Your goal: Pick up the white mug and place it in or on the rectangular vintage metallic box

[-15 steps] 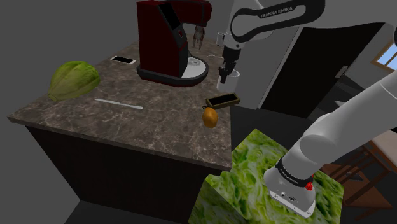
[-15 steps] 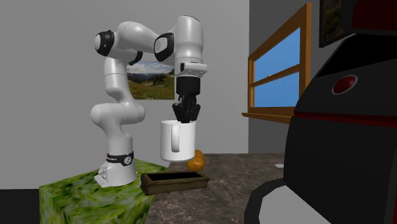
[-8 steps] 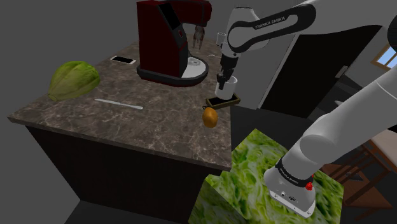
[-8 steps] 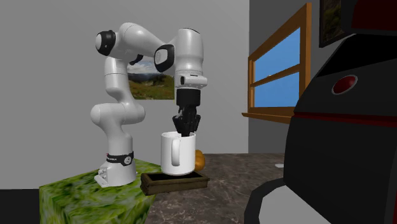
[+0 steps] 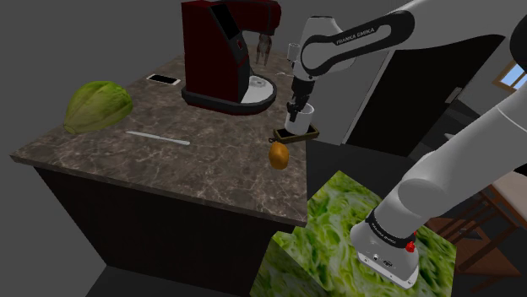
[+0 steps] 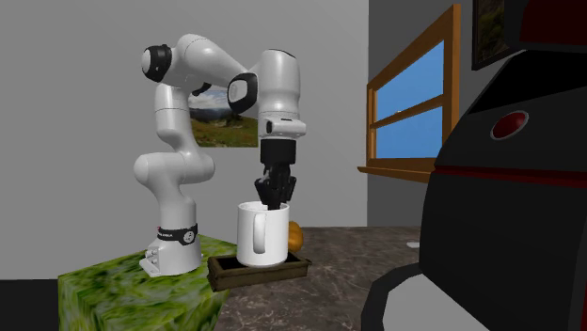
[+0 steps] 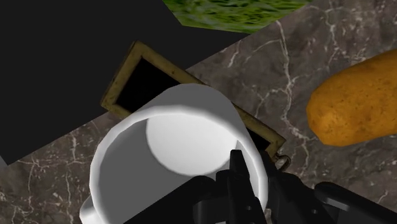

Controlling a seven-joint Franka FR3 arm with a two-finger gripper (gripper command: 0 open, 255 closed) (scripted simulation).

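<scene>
- Now you are looking at the white mug [image 6: 261,235], which is standing upright inside the shallow, dark brown rectangular box [image 6: 259,270]. Its base is sitting within the box's rim and its handle is pointing to the second exterior view's left.
- Your gripper [image 6: 275,193] is reaching straight down onto the mug's mouth. In the wrist view one black finger [image 7: 238,170] is sitting inside the mug, with the mug's wall running between the two fingers, so the claw is clamping the rim.
- The box is lying on the dark marble counter [image 5: 169,160], at the edge nearest the green-textured stand [image 5: 334,219].
- An orange-brown potato [image 7: 356,102] is lying near the box, not touching it.
- Farther across the counter, you are seeing a dark red coffee machine [image 5: 224,51], a white knife [image 5: 158,137], a phone [image 5: 164,79] and a green cabbage [image 5: 99,105].
</scene>
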